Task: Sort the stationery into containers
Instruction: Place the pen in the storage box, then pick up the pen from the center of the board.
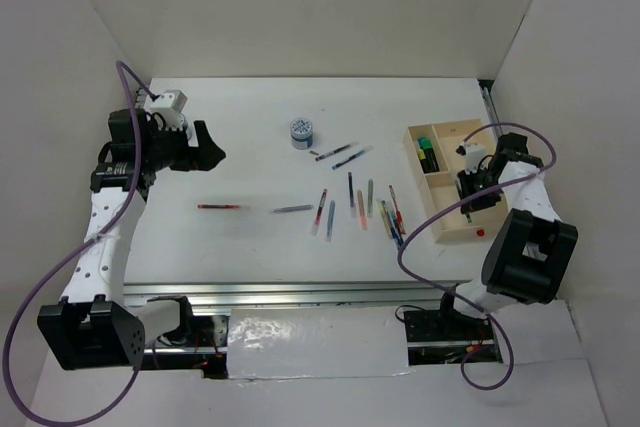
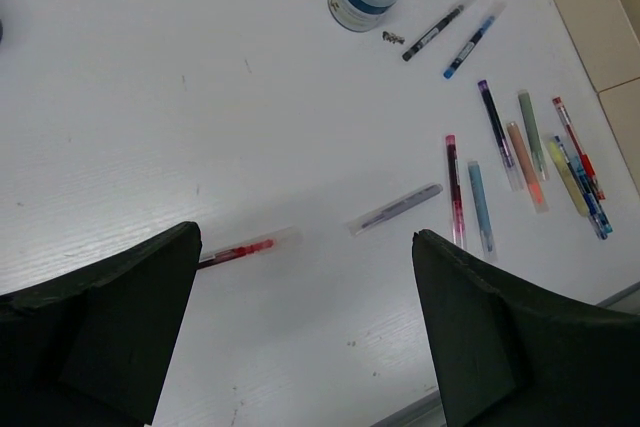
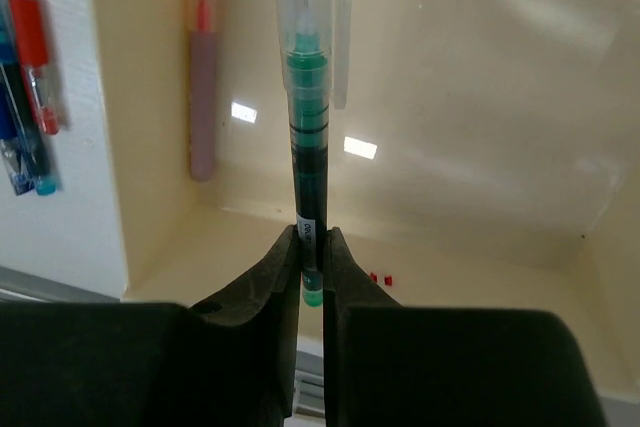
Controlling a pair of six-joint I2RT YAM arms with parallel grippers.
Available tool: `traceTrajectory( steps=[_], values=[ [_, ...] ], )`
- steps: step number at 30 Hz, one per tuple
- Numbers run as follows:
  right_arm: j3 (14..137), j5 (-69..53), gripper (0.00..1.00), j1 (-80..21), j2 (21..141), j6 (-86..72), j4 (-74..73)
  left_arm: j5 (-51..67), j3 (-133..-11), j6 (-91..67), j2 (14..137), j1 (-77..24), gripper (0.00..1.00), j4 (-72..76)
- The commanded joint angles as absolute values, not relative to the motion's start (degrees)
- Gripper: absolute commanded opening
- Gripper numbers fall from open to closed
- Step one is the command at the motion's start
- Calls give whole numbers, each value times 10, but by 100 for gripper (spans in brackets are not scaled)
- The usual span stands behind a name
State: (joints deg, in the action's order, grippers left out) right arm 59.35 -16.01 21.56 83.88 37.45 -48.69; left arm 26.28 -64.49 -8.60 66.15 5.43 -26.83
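Note:
My right gripper (image 3: pixel 311 237) is shut on a clear-barrelled green pen (image 3: pixel 306 117), which points away over the floor of the pale wooden tray (image 3: pixel 470 117). A pink pen (image 3: pixel 203 137) lies along the tray's left wall. From above, the right gripper (image 1: pixel 467 209) hangs over the tray (image 1: pixel 447 127), whose far compartments hold green and yellow highlighters (image 1: pixel 427 152). Several pens (image 1: pixel 350 209) lie loose mid-table, with a red pen (image 1: pixel 222 207) and a grey pen (image 1: pixel 292 209) further left. My left gripper (image 1: pixel 212 154) is raised at the far left, open and holding nothing (image 2: pixel 306 237).
A round blue-white pot (image 1: pixel 302 133) stands at the back centre, with two pens (image 1: pixel 342 154) beside it. Red and blue pens (image 3: pixel 25 77) lie on the table just left of the tray wall. White walls enclose the table on three sides.

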Motion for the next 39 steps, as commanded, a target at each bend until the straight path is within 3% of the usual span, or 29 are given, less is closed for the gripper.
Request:
traceTrajectory(
  steps=[1,8,12,18,27,30,32,39],
  values=[
    [604,-139,0,198,869,332,-439,251,-646,-62,661,54,99,-269],
    [630,-121,3,167,934,283,-439,196,-630,-45,664,54,99,-263],
    [630,-113,21,147,945,267,-436,171,-630,-7,673,55,99,-270],
    [628,-102,34,121,947,249,-439,233,-623,173,698,64,95,-290],
    [656,-114,39,120,932,236,-473,368,-646,428,769,105,87,-416],
    [690,-132,39,118,907,234,-501,397,-623,555,791,119,78,-462],
    [730,-148,39,119,889,231,-526,402,-610,639,806,117,71,-479],
    [837,-212,40,103,841,218,-593,356,-581,725,867,101,66,-415]
  ],
)
